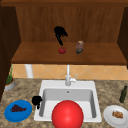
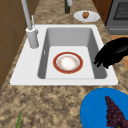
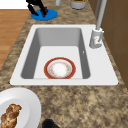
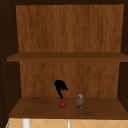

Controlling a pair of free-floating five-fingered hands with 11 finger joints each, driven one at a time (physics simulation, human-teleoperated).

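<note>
One red tomato (image 1: pixel 62 50) and one small jar (image 1: pixel 79 47) sit on the wooden shelf (image 1: pixel 37 56), and the right hand (image 1: pixel 60 33) hangs just above the tomato with loose fingers pointing down, holding nothing. The left hand (image 1: pixel 36 100) floats by the white sink (image 1: pixel 98 117) near one blue plate (image 1: pixel 10 116), fingers curled on nothing. One red-rimmed plate (image 2: pixel 67 62) lies in the sink, set in a speckled brown counter.

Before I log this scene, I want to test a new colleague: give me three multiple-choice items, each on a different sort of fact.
1. Where is the small red fruit?
A. in the sink
B. on the cabinet shelf
C. on the blue plate

2. What colour is the plate under the grapes?
A. blue
B. white
C. green

3. How is the right hand placed?
A. flat on the counter
B. clenched round the bottle
C. above the fruit, fingers pointing down

Answers:
1 B: the red fruit sits on the shelf.
2 A: the grapes lie on a blue plate.
3 C: the right hand hangs over the fruit, fingers straight.
</note>
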